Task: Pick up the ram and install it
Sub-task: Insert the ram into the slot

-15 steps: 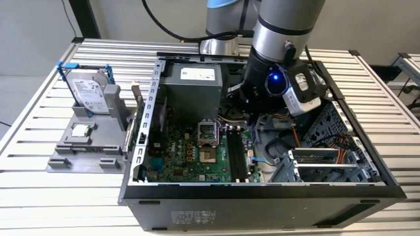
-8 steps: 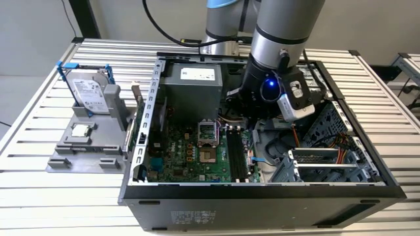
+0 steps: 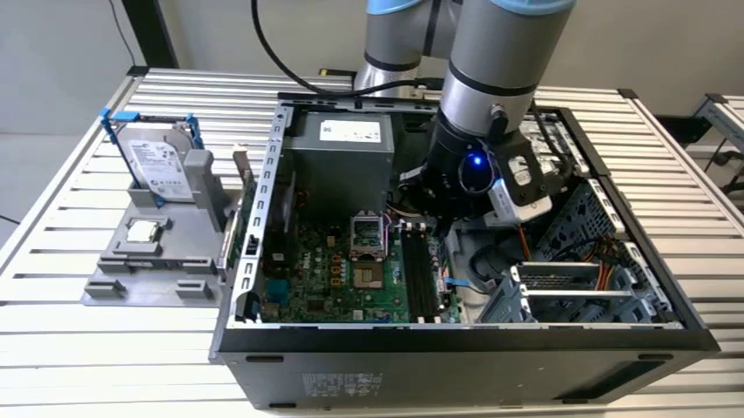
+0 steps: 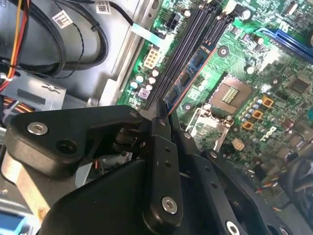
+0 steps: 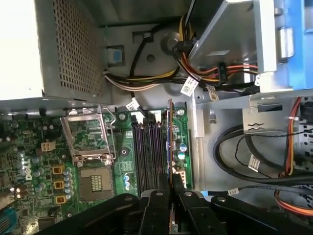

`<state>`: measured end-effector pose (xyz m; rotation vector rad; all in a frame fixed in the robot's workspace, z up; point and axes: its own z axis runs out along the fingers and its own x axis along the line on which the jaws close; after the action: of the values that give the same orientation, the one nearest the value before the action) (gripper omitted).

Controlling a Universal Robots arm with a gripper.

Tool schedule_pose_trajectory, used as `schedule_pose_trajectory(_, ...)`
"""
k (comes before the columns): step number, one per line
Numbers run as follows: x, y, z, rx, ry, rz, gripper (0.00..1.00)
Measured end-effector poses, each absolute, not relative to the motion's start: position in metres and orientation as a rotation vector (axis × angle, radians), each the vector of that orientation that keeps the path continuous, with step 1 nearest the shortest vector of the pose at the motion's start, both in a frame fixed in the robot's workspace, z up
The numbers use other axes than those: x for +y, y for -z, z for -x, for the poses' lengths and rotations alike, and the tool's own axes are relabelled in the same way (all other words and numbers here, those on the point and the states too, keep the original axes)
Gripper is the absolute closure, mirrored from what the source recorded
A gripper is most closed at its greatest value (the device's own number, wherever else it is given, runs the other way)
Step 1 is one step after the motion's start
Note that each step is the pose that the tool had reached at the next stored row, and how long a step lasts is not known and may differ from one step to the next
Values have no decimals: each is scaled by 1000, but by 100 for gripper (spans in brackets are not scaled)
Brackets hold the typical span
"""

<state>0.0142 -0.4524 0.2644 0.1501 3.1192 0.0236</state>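
One ram (image 4: 190,71): gripped at one end by the narrowed jaws, on edge alongside the memory slots (image 5: 146,152).
Exterior view: arm (image 3: 494,78) down inside the open computer case (image 3: 465,366); hard drive (image 3: 157,165) outside, in a grey holder (image 3: 152,261) on the bench (image 3: 70,348).
First wrist view: empty processor socket (image 5: 95,183), perforated power supply (image 5: 68,49).

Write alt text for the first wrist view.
The black fingers grip the ram, a thin stick seen edge-on, running along the dark memory slots on the green motherboard. An empty processor socket lies nearby, with a grey power supply and bundled cables beyond.
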Motion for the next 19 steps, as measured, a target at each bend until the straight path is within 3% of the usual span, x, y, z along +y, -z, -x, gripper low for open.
schedule_pose_trajectory(19,-469,-230,-14,3122,-24,-85,100)
